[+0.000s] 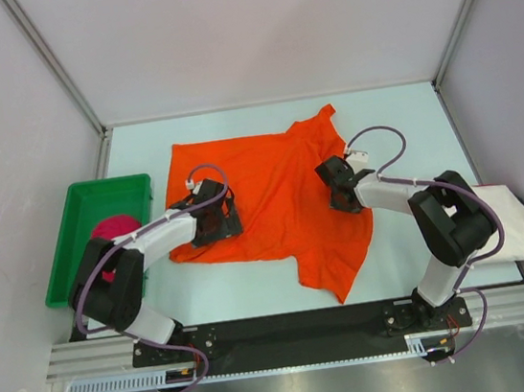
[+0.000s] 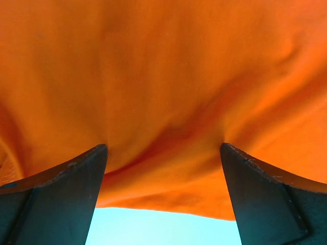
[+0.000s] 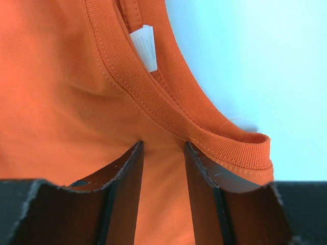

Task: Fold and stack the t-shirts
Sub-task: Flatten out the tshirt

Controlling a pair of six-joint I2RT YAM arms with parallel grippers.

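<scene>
The bright orange t-shirt (image 1: pixel 272 195) lies spread flat mid-table, collar to the right. My left gripper (image 1: pixel 215 223) rests on its lower left part, near the hem. In the left wrist view the gripper (image 2: pixel 163 148) is wide open, with both fingertips pressed on the orange cloth (image 2: pixel 163 76). My right gripper (image 1: pixel 338 186) is by the collar. In the right wrist view the gripper (image 3: pixel 162 144) has its jaws partly closed, tips on the cloth just below the ribbed collar (image 3: pixel 168 109). The magenta-pink shirt (image 1: pixel 112 230) lies crumpled in the green tray. The off-white shirt (image 1: pixel 516 220) lies at the right edge.
The green plastic tray (image 1: pixel 78 196) stands at the left edge of the table. Metal frame posts stand at the back corners. A white label (image 3: pixel 145 46) shows inside the collar. Bare table (image 2: pixel 163 227) shows beyond the hem.
</scene>
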